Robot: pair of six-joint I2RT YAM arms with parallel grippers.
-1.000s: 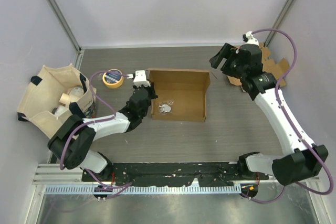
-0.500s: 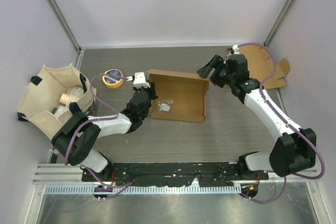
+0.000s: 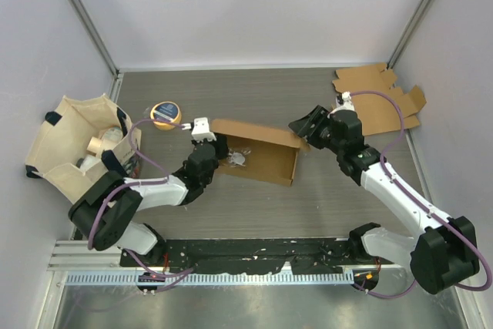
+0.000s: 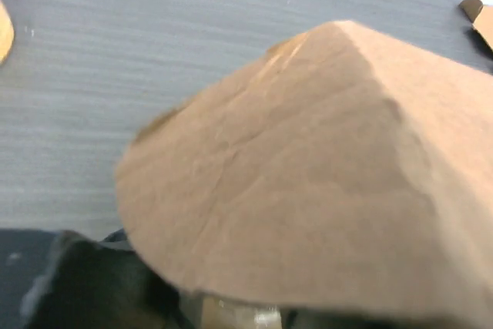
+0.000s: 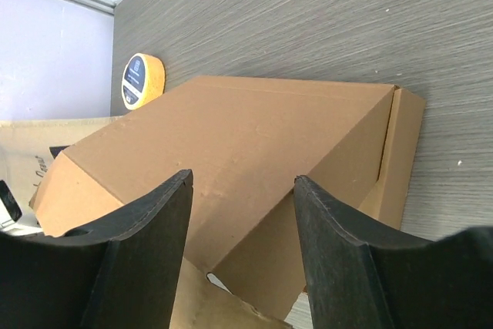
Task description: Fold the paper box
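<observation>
The brown paper box (image 3: 262, 158) lies open-topped in the middle of the table, slightly skewed, with its back wall leaning over the inside. My left gripper (image 3: 214, 148) is at the box's left end. In the left wrist view a rounded cardboard flap (image 4: 308, 167) covers its jaws, so their state is hidden. My right gripper (image 3: 299, 127) hovers at the box's back right corner. In the right wrist view the right gripper (image 5: 243, 179) is open, its fingers (image 5: 146, 244) apart with the box's cardboard between them.
A yellow tape roll (image 3: 165, 113) lies left of the box. A canvas bag (image 3: 77, 144) with several items stands at the left edge. A flat cardboard sheet (image 3: 377, 102) lies at the back right. A small pale item (image 3: 237, 158) sits inside the box.
The right arm swung from the back right corner down to the box's right corner, its jaws narrowing. The box shifted nearer and skewed. The left arm drew back slightly.
</observation>
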